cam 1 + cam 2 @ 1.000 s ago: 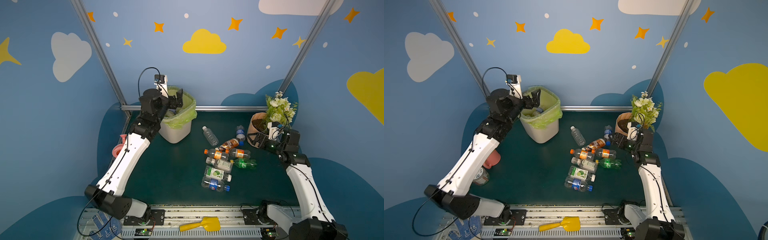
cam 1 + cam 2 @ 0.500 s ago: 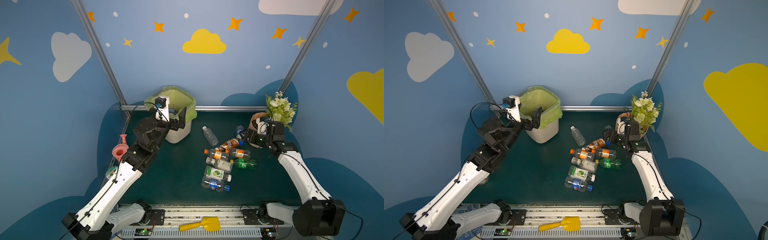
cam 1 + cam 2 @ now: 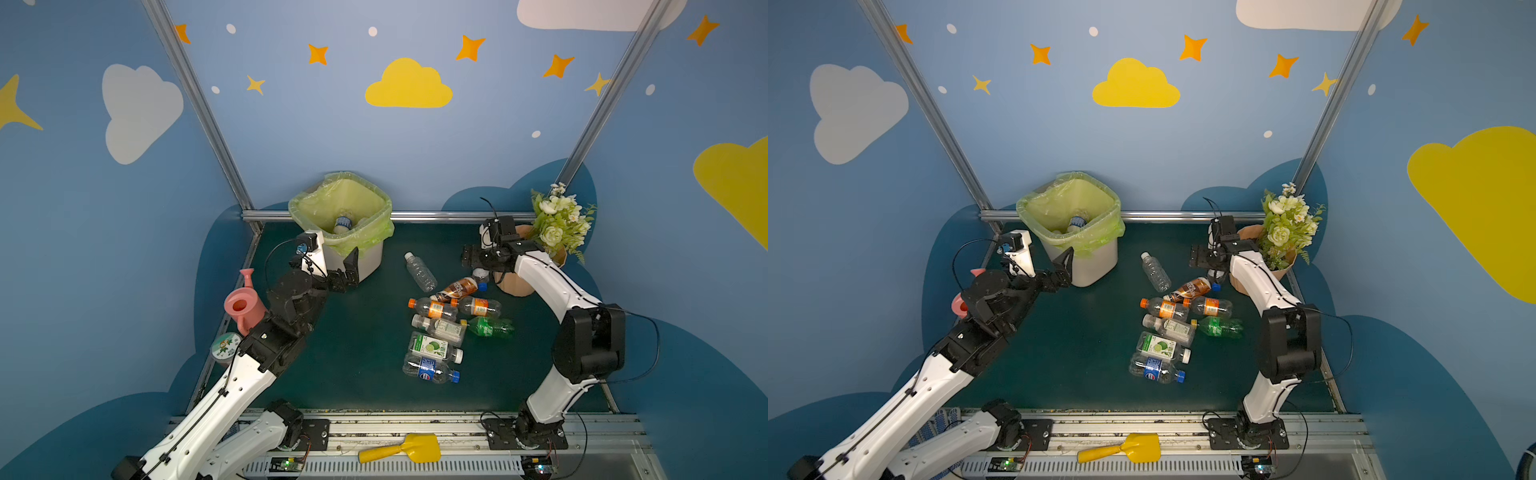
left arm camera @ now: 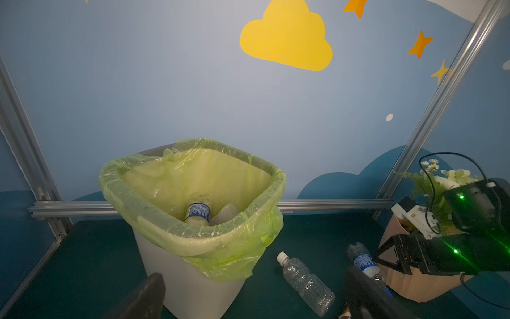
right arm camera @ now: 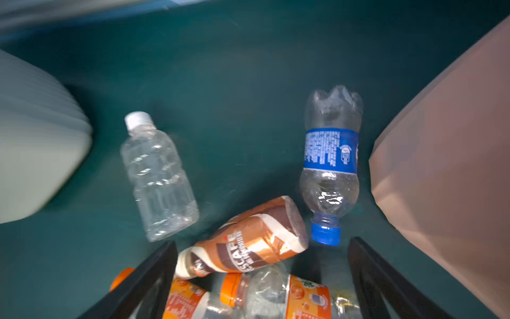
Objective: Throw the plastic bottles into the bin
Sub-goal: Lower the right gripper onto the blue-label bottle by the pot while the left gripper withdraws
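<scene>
**Both claws open, nine bottles on the mat**

Left claw [image 3: 348, 270] is spread wide w/ nothing in it, just beside the near wall of the bin [image 3: 370, 266]. The bin stands at 11 o'clock on the green mat [image 3: 353, 332], lined w/ a yellow-green bag. Inside lies a blue-label bottle [image 3: 343, 222] & at least one paler one.

Right claw [image 3: 469, 257], at 2 o'clock, is also spread wide & empty. It hangs over the far end of the pile, nr a blue-cap bottle [image 5: 329, 165] lying just beside the flowerpot [image 3: 515, 286].

The other bottles lie on their sides from centre toward 3 o'clock:
- a clear one w/ white cap [image 3: 420, 272]
- a brown coffee one [image 3: 457, 289]
- two w/ orange labels [image 3: 434, 308]
- a white-label one [image 3: 440, 326]
- a green one [image 3: 490, 327]
- a lime-label one [image 3: 432, 347]
- a cola one [image 3: 430, 370]

Pink watering can [image 3: 243, 305] sits at 9 o'clock. Yellow scoop [image 3: 401, 449] is at 6 o'clock, off the mat.
</scene>
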